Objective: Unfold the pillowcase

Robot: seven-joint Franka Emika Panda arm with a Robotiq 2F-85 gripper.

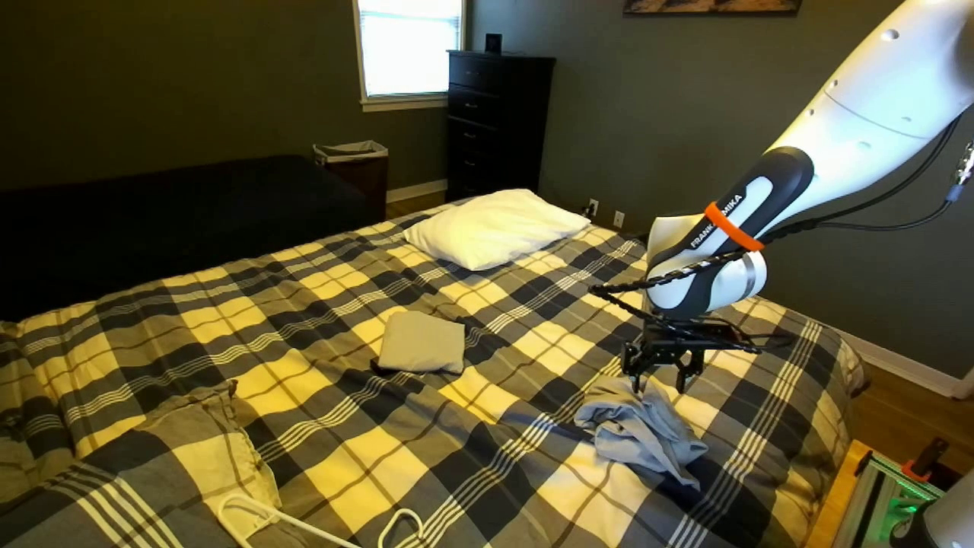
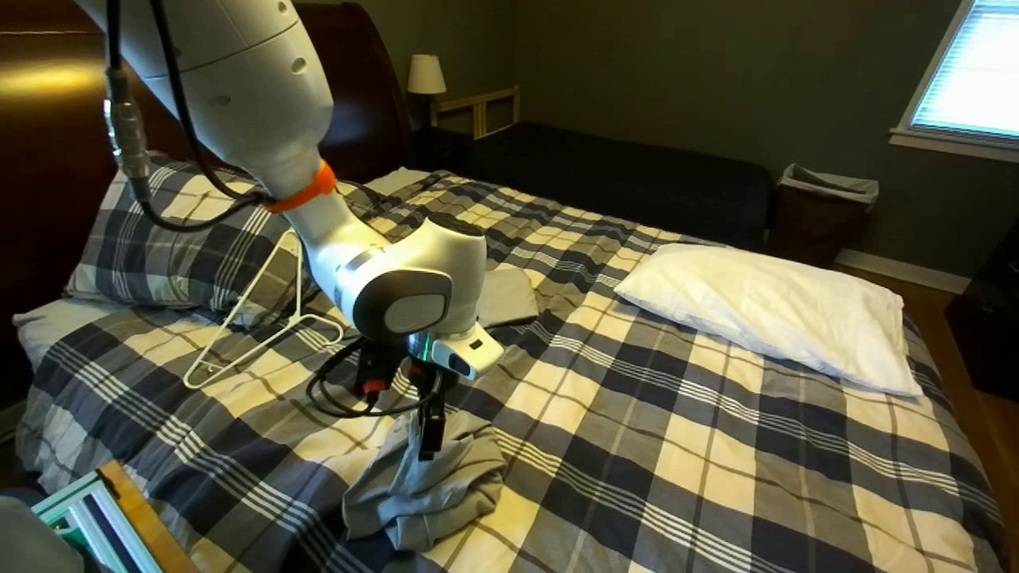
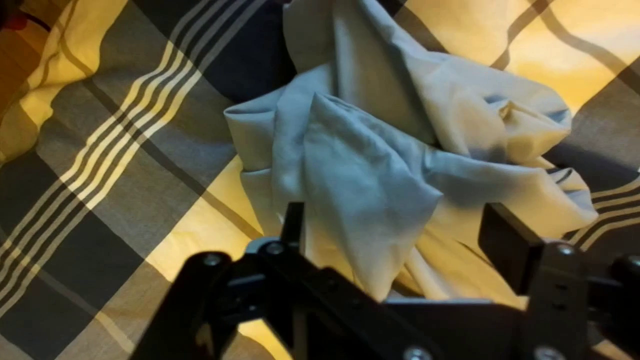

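A crumpled grey pillowcase lies bunched in a heap on the plaid bed in both exterior views. It fills the middle of the wrist view, with loose folds and a pointed flap toward the gripper. My gripper points down over the heap, near one edge of it. It also shows in an exterior view from the side. In the wrist view the two fingers are wide apart with the flap below and between them. Nothing is held. I cannot tell whether a fingertip touches the cloth.
A folded grey cloth lies farther along the plaid bed. A white pillow lies at the far end. A white hanger and a plaid pillow are near the headboard. The robot's mount stands beside the bed edge.
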